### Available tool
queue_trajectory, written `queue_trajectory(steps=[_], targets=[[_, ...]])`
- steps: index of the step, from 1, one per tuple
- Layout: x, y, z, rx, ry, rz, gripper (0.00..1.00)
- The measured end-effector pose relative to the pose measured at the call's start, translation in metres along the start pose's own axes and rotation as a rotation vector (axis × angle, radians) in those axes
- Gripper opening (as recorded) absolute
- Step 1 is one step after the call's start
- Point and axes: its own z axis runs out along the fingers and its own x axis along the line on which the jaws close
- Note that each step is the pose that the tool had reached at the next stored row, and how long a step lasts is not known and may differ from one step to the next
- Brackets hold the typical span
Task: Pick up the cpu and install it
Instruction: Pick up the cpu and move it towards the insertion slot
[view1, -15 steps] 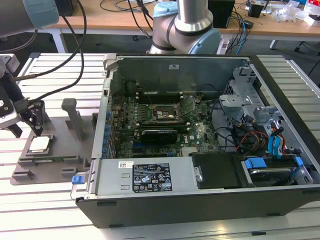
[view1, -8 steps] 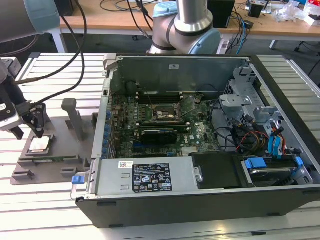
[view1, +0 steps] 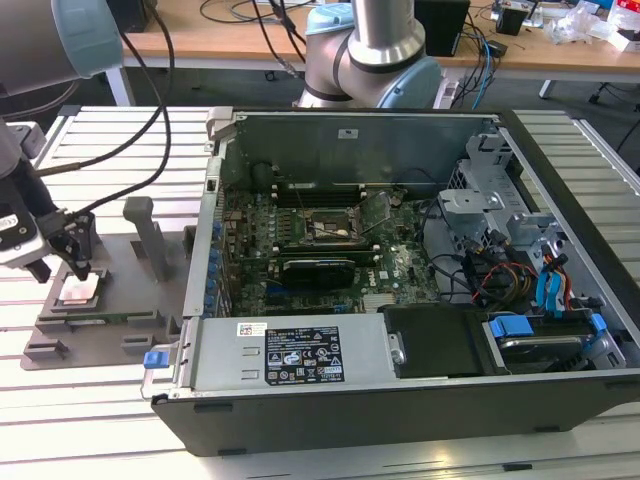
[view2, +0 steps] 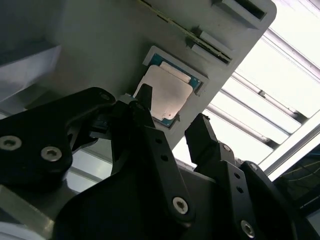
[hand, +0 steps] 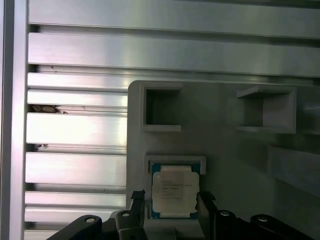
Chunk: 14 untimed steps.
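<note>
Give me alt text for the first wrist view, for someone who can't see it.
The open pincer has one black finger to each side of the cpu, which lies flat in a recess of a grey fixture on a slatted aluminium table.

Exterior view: off my arm, high and set back, looking down over the open case (view1: 350, 150) and slatted table (view1: 120, 130). My gripper (view1: 62, 268) sits far at the exterior view's left, above the holder (view1: 120, 300).
First wrist view: close, facing almost straight down past my fingertips (hand: 137, 200).
Second wrist view: closer still, oblique, looking along my fingers.
Shared by all three: cpu (hand: 175, 190) in its recess, holder, table slats.
</note>
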Motion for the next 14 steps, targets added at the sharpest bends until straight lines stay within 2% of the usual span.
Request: queue_trajectory(steps=[3,6,12,14], targets=[[0.0,0.0001,0.0047,0.0,0.0001,0.0,0.55],[-0.0067,0.0001,0.0174,0.0065,0.0002,-0.005,0.55],[-0.0069,0.0001,0.0185,0.0071,0.0,-0.014,0.55],[-0.0069,0.0001,0.0186,0.007,0.0,-0.014,0.68]])
